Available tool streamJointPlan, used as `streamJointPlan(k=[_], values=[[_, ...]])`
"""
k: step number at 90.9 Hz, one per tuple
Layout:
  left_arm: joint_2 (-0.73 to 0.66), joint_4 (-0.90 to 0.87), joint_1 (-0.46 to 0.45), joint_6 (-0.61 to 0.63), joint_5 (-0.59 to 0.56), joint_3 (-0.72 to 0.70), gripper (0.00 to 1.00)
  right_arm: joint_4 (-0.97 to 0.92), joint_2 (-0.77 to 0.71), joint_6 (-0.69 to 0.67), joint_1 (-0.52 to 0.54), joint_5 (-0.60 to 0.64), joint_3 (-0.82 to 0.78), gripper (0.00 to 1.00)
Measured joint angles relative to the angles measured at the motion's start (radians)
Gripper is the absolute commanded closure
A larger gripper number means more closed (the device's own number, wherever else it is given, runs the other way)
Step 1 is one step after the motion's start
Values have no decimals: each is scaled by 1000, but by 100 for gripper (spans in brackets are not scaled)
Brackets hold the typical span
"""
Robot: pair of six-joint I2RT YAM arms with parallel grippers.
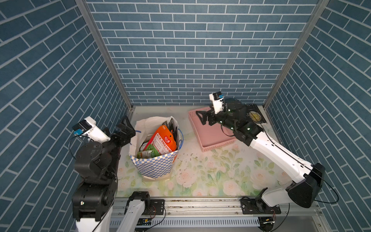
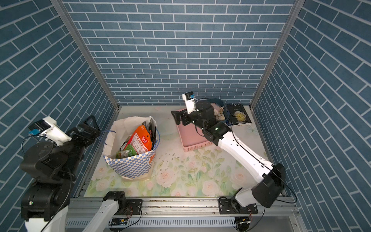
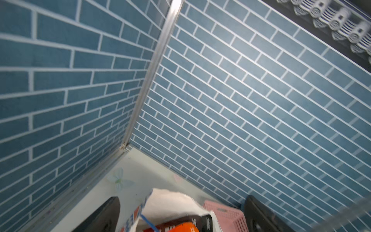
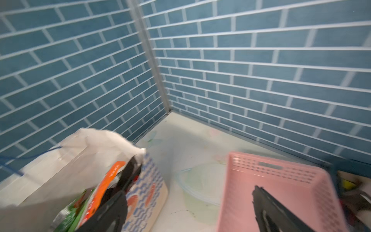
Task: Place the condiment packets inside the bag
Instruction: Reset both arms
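The blue-and-white checkered bag (image 1: 154, 166) (image 2: 130, 166) stands upright on the floral mat at the left, its mouth open. Condiment packets stick out of it: an orange-red one (image 1: 163, 138) (image 2: 140, 138), a green one (image 1: 149, 151) and a black one (image 1: 170, 124). My left gripper (image 1: 126, 128) (image 3: 181, 198) hovers open and empty just left of the bag's rim. My right gripper (image 1: 202, 118) (image 4: 188, 190) is open and empty above the pink basket, to the right of the bag (image 4: 80, 160). The right wrist view is motion-blurred.
A pink perforated basket (image 1: 210, 134) (image 4: 281, 190) lies at the back right, under my right arm. To its right are a black book (image 1: 256, 116) and a blue tub of pale items (image 2: 218, 112). A clear shallow dish (image 4: 198, 186) sits between bag and basket. Crumbs (image 1: 190, 158) dot the mat.
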Motion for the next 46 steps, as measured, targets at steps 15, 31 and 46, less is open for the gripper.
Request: streamJointPlan(k=[15,31,46], values=[[167,129,3,50,-132,-35,0,-43,-151,2,-158,29,-93,0],[282,284,206,114,-142,-153,0,-43,-264,-5,-381,30,-296,0],[362,422,559,84,-13,-293,0,-29,-320,-2,-603,32,-481,0]])
